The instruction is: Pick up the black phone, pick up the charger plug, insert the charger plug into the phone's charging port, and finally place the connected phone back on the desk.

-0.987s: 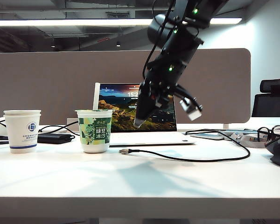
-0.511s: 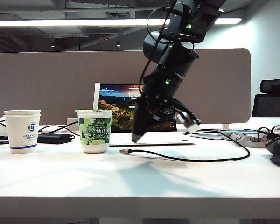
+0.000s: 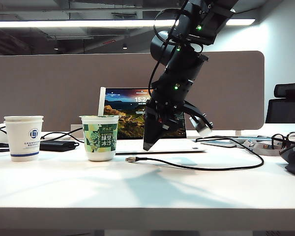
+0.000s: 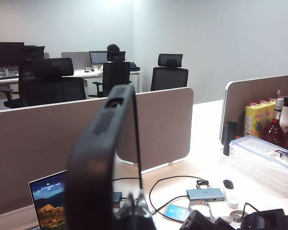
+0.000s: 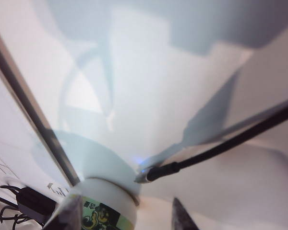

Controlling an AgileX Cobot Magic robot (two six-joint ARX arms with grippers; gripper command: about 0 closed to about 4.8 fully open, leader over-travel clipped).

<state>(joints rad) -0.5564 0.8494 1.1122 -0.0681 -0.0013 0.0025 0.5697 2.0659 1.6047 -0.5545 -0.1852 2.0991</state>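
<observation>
I've got the black phone [image 4: 103, 163] clamped upright in the left gripper [image 4: 134, 211], held up off the desk [image 3: 147, 189] w/ one narrow edge pointing up. My guess: it's parked there so the charging port stays reachable for the plug-in step; can't make out the port itself in the left wrist view.

Right gripper [image 3: 146, 145] hangs nose-down in front of the laptop [image 3: 152, 123], fingers [image 5: 182, 216] apart w/ nothing between them. Looks set for a top-down grab.

Charger plug [image 3: 131, 159] lies flat on the desk, on the end of the black cable [image 3: 206, 168], near the green cup [image 3: 100, 137]. It sits below the right gripper tip and a bit toward the cup, not touching. In the right wrist view the plug [image 5: 145, 176] shows ahead of the finger tips, close to the gap's line.
</observation>
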